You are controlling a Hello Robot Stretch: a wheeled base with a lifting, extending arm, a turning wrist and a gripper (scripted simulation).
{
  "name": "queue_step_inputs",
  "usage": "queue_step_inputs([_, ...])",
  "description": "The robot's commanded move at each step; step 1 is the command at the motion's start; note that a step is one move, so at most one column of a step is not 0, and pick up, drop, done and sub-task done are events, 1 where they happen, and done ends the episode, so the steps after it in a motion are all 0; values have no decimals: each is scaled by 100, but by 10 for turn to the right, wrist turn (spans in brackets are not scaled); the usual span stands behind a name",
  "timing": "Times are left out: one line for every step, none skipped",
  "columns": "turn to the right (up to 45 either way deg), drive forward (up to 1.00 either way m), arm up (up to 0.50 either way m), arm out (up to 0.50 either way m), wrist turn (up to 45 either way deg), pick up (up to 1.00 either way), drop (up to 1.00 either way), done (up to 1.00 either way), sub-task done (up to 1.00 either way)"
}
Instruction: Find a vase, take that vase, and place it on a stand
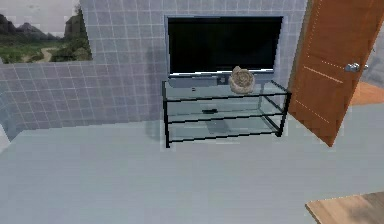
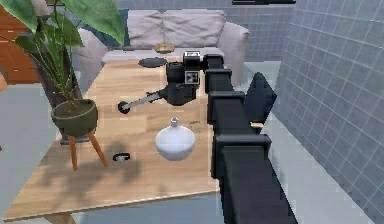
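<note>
Presently the gripper (image 2: 128, 104) lies up-left of the white vase (image 2: 175, 141) on the table (image 2: 120, 185); best realign squarely before grasping; jaw state cannot be told.

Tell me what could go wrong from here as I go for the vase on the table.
1. The vase stands close beside the arm on the wooden table; a sideways sweep could tip it.
2. The jaws point toward the potted plant, so overreaching may strike it.
3. The glass stand already bears a TV and a round ornament, so its top probably offers little room.
</note>
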Motion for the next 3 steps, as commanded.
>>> queue_step_inputs([0, 0, 0, 0, 240, 0, 0, 0, 0])
queue_step_inputs([0, 0, -26, 0, 0, 0, 0, 0, 0])
queue_step_inputs([0, 0, 0, 0, 0, 100, 0, 0, 0])
